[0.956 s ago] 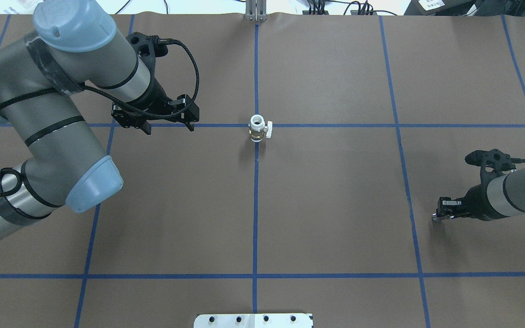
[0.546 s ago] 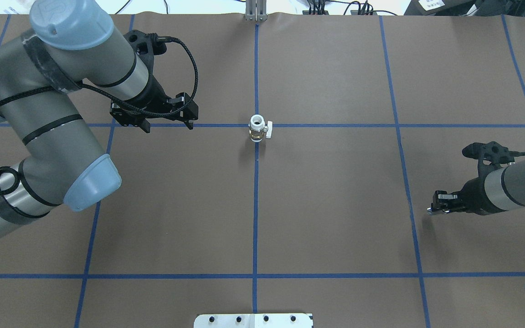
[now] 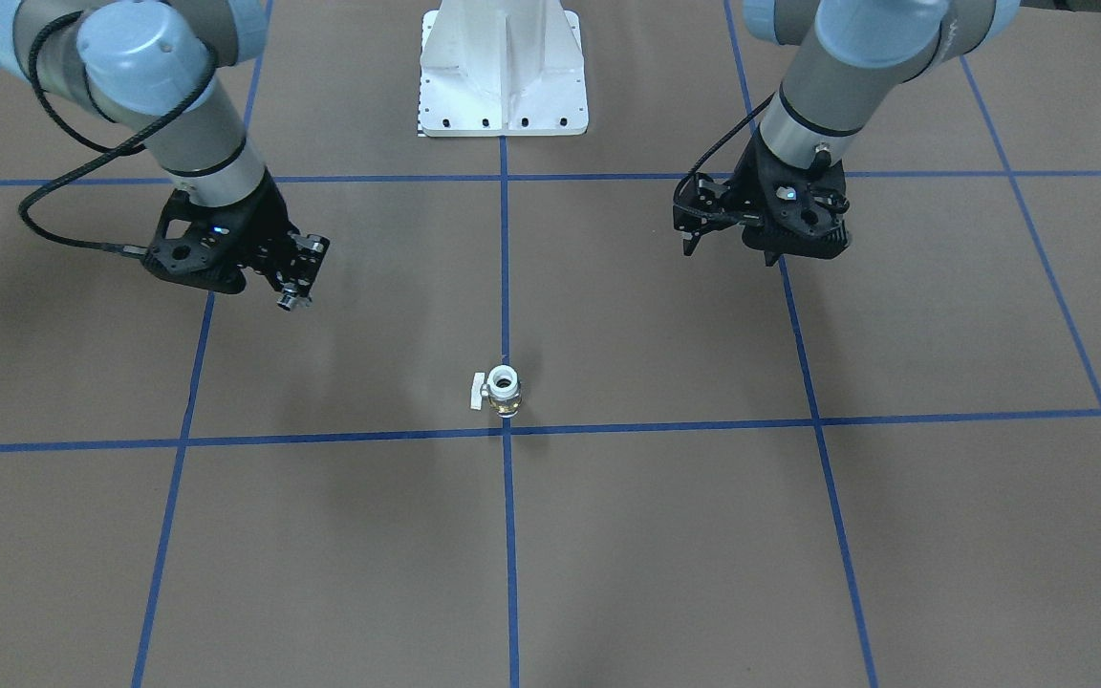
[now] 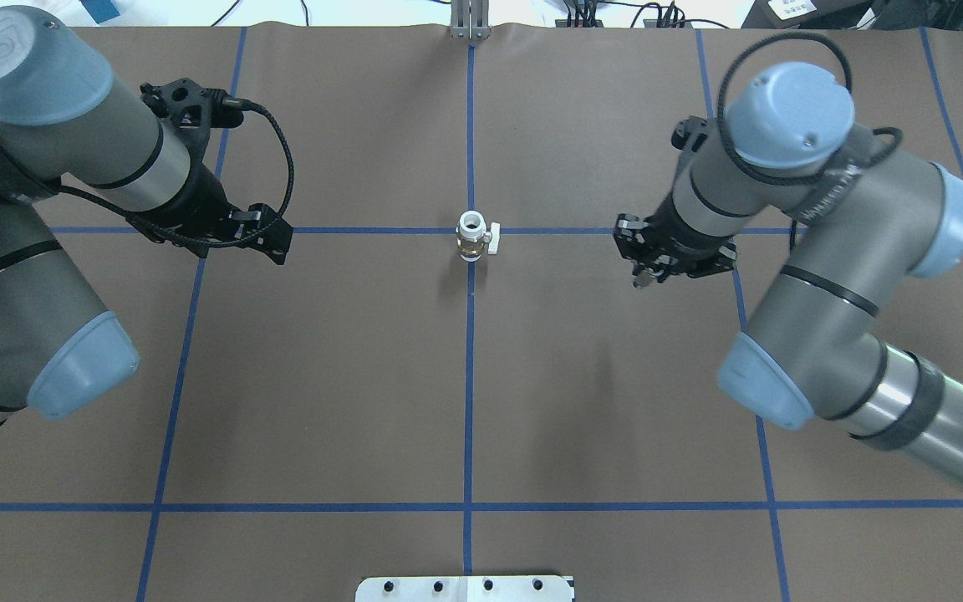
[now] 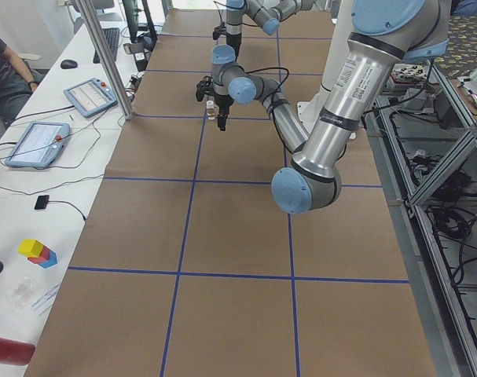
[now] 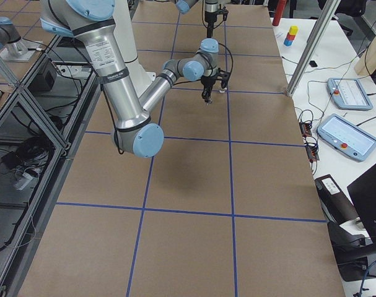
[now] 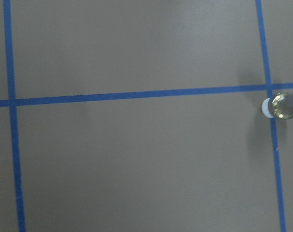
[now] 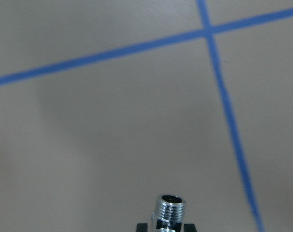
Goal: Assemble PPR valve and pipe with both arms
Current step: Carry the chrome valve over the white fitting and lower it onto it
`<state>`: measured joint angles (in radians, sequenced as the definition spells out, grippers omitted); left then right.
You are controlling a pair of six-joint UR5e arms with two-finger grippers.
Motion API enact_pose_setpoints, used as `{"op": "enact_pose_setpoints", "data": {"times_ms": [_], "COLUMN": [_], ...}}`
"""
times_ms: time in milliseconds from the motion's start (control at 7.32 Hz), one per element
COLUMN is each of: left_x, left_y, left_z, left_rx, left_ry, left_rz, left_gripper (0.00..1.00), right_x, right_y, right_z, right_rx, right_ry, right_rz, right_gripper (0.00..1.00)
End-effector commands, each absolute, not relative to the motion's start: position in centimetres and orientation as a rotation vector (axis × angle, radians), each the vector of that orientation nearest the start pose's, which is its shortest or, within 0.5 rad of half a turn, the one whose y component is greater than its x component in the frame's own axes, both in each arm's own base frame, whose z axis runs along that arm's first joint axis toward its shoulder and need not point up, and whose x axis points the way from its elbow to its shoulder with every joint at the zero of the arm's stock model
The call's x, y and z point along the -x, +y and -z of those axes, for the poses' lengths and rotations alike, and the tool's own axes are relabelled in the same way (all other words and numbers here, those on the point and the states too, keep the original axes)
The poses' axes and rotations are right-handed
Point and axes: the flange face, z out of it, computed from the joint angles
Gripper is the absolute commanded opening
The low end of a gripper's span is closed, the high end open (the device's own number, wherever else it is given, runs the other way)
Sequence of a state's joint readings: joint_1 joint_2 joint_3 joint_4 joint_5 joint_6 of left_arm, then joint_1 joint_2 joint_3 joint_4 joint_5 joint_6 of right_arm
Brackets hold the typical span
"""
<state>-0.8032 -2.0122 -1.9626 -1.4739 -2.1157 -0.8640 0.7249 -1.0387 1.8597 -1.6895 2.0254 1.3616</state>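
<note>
The PPR valve (image 4: 474, 235) stands upright at the table's middle on a blue tape crossing, brass middle, white collars, small white handle to the side; it also shows in the front view (image 3: 501, 390) and at the right edge of the left wrist view (image 7: 280, 106). My left gripper (image 4: 243, 249) hangs open and empty to the valve's left (image 3: 730, 250). My right gripper (image 4: 640, 272) is shut on the pipe (image 8: 169, 212), a small shiny silver threaded fitting (image 3: 291, 301), held above the table to the valve's right.
The white pedestal base (image 3: 503, 76) stands at the robot's side of the table. Blue tape lines (image 4: 469, 376) grid the brown table cover. A metal post (image 4: 470, 21) stands at the far edge. A desk with tablets (image 5: 89, 94) runs along the operators' side.
My right arm has swung in from the far right toward the valve, carrying the pipe. My left gripper has drawn back leftward, away from the valve. The valve has not moved.
</note>
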Motion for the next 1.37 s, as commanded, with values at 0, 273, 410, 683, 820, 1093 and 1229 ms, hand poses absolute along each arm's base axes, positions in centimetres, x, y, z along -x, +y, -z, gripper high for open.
{"op": "enact_pose_setpoints", "data": {"times_ms": [0, 273, 410, 683, 820, 1093, 1229], "left_x": [-32.6, -31.0, -30.8, -28.7, -28.5, -28.0, -27.9], "left_y": [-47.0, -47.4, -47.5, -47.6, -47.6, -48.0, -48.0], "left_z": [-28.5, -30.1, -30.4, -32.8, -33.1, -33.0, -33.0], "left_rx": [-0.120, -0.131, -0.129, -0.140, -0.143, -0.148, -0.148], "left_ry": [0.841, 0.819, 0.816, 0.787, 0.782, 0.782, 0.783], "left_rz": [-0.165, -0.184, -0.181, -0.221, -0.228, -0.219, -0.218], "left_gripper": [1.00, 1.00, 1.00, 1.00, 1.00, 1.00, 1.00], "right_x": [44.7, 47.2, 49.1, 50.6, 52.1, 53.1, 53.3], "right_y": [-51.2, -53.3, -54.8, -56.0, -57.3, -58.1, -58.1], "right_z": [-17.6, -12.5, -10.6, -9.5, -10.9, -10.8, -11.2], "right_rx": [0.104, 0.122, 0.142, 0.158, 0.174, 0.192, 0.196], "right_ry": [-0.836, -0.857, -0.842, -0.841, -0.869, -0.889, -0.882], "right_rz": [-0.397, -0.433, -0.460, -0.463, -0.513, -0.540, -0.541], "right_gripper": [0.00, 0.00, 0.00, 0.00, 0.00, 0.00, 0.00]}}
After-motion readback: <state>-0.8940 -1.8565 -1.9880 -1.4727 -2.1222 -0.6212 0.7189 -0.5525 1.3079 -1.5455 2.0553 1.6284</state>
